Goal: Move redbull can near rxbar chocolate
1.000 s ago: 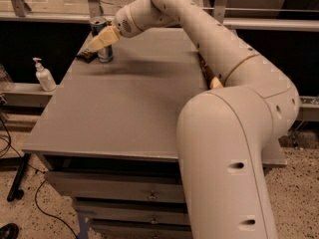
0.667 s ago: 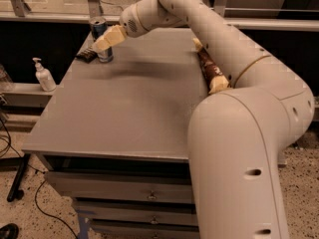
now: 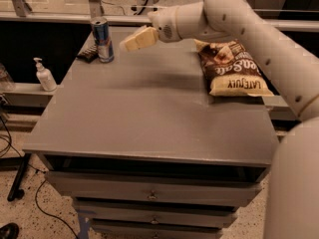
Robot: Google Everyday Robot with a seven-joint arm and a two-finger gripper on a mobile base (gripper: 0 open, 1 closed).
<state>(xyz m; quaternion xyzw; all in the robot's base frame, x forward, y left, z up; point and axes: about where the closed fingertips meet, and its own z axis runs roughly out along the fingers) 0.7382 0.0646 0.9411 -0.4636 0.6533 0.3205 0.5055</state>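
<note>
Your task looks all but done: the can [image 3: 102, 38] stands upright at the far left corner of the counter [image 3: 149, 113], just beside the snack bar [image 3: 87, 54], which lies flat at the left edge, so close that you cannot tell whether they touch. The gripper [image 3: 130, 43] hovers to the right of the can, apart from it and holding nothing; you cannot tell how its jaws stand. What is left, by my reading, is only to pull clear. The can is slim, smooth metal, silver and blue; the bar is a small dark slab in a wrapper. The chip bag [image 3: 234, 68] near the far right corner is crinkled and puffy, and the counter is matte grey.
</note>
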